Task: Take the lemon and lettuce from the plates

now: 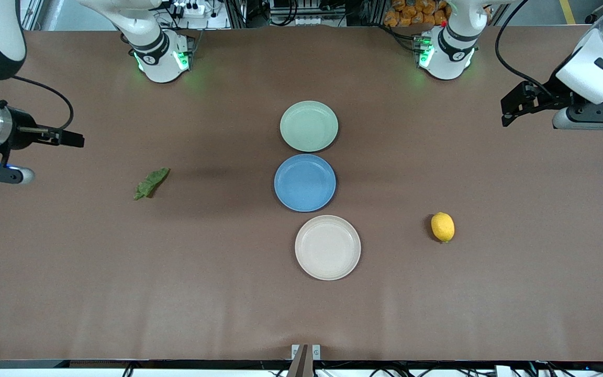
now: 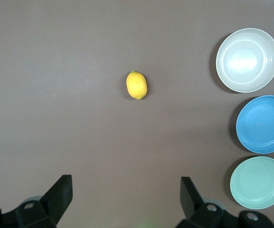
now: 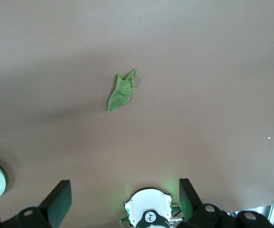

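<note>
Three plates (image 1: pixel 309 126) — all bare

no text or labels can be read.

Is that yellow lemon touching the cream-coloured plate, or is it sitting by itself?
Apart. The front view shows bare table between the lemon and the cream plate; the left wrist view shows the same gap.

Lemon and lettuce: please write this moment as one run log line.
lemon: on table, off plates | lettuce: on table, off plates | left end effector: open, raised | right end effector: open, raised
</note>
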`<state>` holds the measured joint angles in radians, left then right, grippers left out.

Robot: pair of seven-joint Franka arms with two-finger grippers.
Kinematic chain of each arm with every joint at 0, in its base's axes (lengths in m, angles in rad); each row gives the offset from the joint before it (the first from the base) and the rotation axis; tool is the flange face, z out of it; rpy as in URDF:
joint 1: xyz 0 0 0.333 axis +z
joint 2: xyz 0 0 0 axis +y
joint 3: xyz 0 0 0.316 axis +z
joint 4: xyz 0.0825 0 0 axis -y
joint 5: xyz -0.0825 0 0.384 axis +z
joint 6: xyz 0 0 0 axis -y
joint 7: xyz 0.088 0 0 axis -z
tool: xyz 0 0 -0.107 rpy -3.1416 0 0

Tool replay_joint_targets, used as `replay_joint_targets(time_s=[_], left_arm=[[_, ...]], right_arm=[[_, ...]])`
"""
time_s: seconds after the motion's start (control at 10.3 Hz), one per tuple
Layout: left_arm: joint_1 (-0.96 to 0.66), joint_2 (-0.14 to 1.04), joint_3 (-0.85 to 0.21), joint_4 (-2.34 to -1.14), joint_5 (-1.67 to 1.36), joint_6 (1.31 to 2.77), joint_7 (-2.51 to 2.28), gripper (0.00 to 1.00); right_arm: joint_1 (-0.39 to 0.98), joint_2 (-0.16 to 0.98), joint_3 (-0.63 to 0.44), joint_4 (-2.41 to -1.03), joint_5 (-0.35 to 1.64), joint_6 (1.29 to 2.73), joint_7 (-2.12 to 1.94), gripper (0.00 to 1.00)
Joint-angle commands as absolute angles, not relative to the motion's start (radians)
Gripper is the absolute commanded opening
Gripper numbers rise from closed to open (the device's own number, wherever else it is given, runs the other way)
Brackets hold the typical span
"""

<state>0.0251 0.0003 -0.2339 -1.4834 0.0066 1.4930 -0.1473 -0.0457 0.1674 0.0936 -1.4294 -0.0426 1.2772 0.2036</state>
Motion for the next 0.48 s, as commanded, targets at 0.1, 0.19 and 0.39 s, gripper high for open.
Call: replay_joint_targets(time_s=[0.1, 0.19, 0.39], left_arm=[[0.029, -0.005, -0.236, -1.479, -0.006, 1.494, -0.156, 1.0], [0.029, -0.005, -0.236, -1.479, -0.006, 1.494, -0.156, 1.0], [0.029, -0.005, -0.235, -1.479, -0.005, 1.494, -0.156, 1.0]], right_arm=[[-0.044, 0.115, 0.089, -1.446, -0.045, 1.281, 0.19, 1.0], [-0.043, 0.107, 0.089, -1.453, -0.032, 1.287, 0.19, 1.0], [-0.046, 0.069, 0.087, -1.511, -0.031, 1.325, 0.187, 1.0]])
